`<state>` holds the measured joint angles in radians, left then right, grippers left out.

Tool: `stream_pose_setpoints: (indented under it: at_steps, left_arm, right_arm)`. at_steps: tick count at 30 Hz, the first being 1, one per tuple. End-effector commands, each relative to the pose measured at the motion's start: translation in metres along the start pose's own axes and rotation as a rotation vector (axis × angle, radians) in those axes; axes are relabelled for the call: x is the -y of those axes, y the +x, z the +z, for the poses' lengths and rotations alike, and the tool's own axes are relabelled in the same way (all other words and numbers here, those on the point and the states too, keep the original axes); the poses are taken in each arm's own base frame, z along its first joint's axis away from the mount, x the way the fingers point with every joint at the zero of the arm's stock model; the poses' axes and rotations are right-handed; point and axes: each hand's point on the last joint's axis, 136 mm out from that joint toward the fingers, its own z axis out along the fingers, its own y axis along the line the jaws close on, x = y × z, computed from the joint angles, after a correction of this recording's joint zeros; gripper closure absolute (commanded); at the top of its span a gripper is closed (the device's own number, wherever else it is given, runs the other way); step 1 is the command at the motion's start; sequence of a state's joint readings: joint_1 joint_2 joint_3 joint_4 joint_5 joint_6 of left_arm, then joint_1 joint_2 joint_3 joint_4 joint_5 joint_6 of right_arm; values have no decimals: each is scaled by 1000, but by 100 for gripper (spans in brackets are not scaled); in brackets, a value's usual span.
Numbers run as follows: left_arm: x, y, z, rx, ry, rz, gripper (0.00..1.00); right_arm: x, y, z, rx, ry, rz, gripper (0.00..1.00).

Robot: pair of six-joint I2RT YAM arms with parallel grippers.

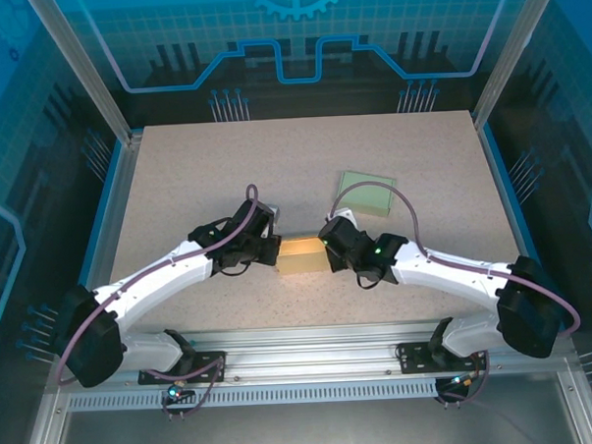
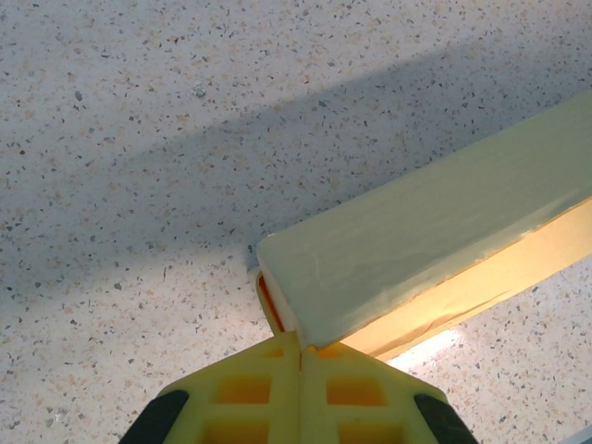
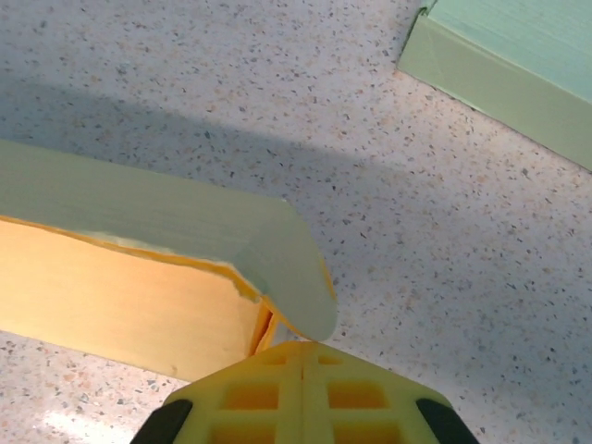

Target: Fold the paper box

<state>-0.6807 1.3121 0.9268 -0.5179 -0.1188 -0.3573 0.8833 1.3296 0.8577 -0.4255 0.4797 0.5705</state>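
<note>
The paper box, pale green outside and yellow inside, lies on the table between my two grippers. My left gripper is shut, its yellow tips against the lower corner of the box's left end; I see no paper between the jaws. My right gripper is also shut. Its tips touch the box's right end. There a rounded green flap curls down over the open yellow side.
A flat pale green piece lies on the table behind the right gripper, and its near edge is seen in the right wrist view. The speckled tabletop has free room on the left and at the back.
</note>
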Motion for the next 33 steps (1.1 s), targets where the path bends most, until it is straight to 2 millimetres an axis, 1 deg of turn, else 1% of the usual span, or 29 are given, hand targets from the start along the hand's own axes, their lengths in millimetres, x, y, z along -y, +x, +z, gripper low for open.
stream_pose_setpoints:
  at_steps: [1, 6, 8, 9, 10, 11, 14, 18, 19, 22, 28, 33]
  left_arm:
    - [1, 5, 3, -33, -2, 28, 100]
    - [1, 5, 3, -35, -3, 28, 100]
    - [1, 5, 3, -34, -3, 28, 100]
    - [1, 5, 3, -33, -4, 30, 100]
    - [1, 5, 3, -34, -4, 30, 100]
    - [1, 6, 3, -36, -5, 31, 100]
    - [0, 6, 4, -39, -8, 31, 100]
    - [1, 6, 3, -37, -6, 33, 100]
    - [0, 6, 3, -36, -6, 32, 100]
    - [1, 6, 4, -38, -4, 33, 100]
    - [0, 6, 3, -39, -8, 36, 100]
    - [0, 7, 3, -39, -8, 37, 100]
  right_arm:
    - [-3, -8, -6, 20, -64, 16, 100]
    - [-3, -12, -10, 26, -106, 39, 100]
    - [0, -11, -10, 24, -104, 39, 100]
    - [2, -11, -10, 23, -95, 38, 96]
    - [6, -9, -10, 22, -82, 32, 89]
    - [9, -7, -9, 22, -68, 25, 85]
    - [19, -2, -10, 27, -43, 14, 79]
    - [22, 3, -11, 39, -76, 4, 69]
    - [22, 3, -11, 41, -84, 2, 68]
    - [21, 2, -9, 51, -107, -13, 67]
    - [8, -3, -4, 74, -197, -59, 63]
    - [10, -9, 2, 74, -193, -61, 64]
